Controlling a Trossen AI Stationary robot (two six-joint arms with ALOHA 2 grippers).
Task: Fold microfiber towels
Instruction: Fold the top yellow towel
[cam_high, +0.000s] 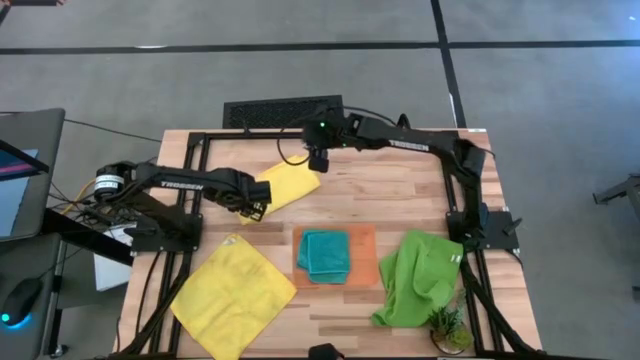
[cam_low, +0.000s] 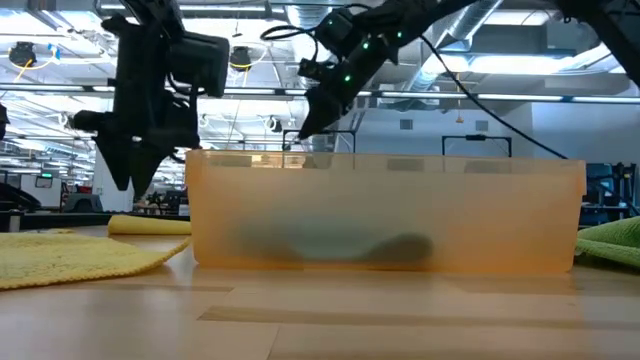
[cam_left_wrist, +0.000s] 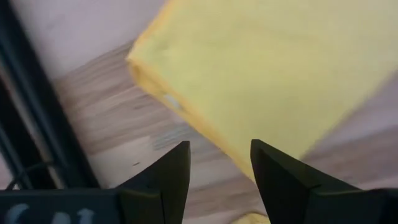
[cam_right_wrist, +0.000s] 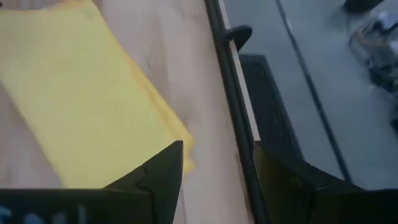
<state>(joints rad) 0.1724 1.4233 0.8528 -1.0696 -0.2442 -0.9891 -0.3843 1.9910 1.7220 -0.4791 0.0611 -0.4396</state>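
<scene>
At the table's near edge in the high view, a small potted plant (cam_high: 447, 326) stands by the right corner, just beside the crumpled lime green towel (cam_high: 418, 277). Left of that towel, the orange tray (cam_high: 364, 268) carries the folded teal towel (cam_high: 326, 254); in the low view the tray's translucent wall (cam_low: 385, 210) fills the middle and the teal cloth is only a dark smear behind it. Further left, a yellow towel (cam_high: 226, 295) lies spread flat as a diamond near the table's front left corner, its fuzzy edge (cam_low: 70, 255) visible low across the wood.

Beyond these, the left gripper (cam_high: 250, 211) hangs over the lower end of the folded yellow towel (cam_high: 285, 183). In its wrist view the two dark fingers (cam_left_wrist: 171, 174) stand apart with nothing between them — the folded edge of the yellow cloth (cam_left_wrist: 261, 68) lies below them on the wooden table (cam_left_wrist: 106, 112).

Farthest back, the right gripper (cam_high: 318, 160) is poised over the folded towel's upper corner, close to the table's far edge. Its fingers (cam_right_wrist: 163, 173) are also spread and empty — the folded towel (cam_right_wrist: 81, 99) shows beneath and beside them, its layered edge stopping short of the black frame rail (cam_right_wrist: 230, 81) that borders the table.
</scene>
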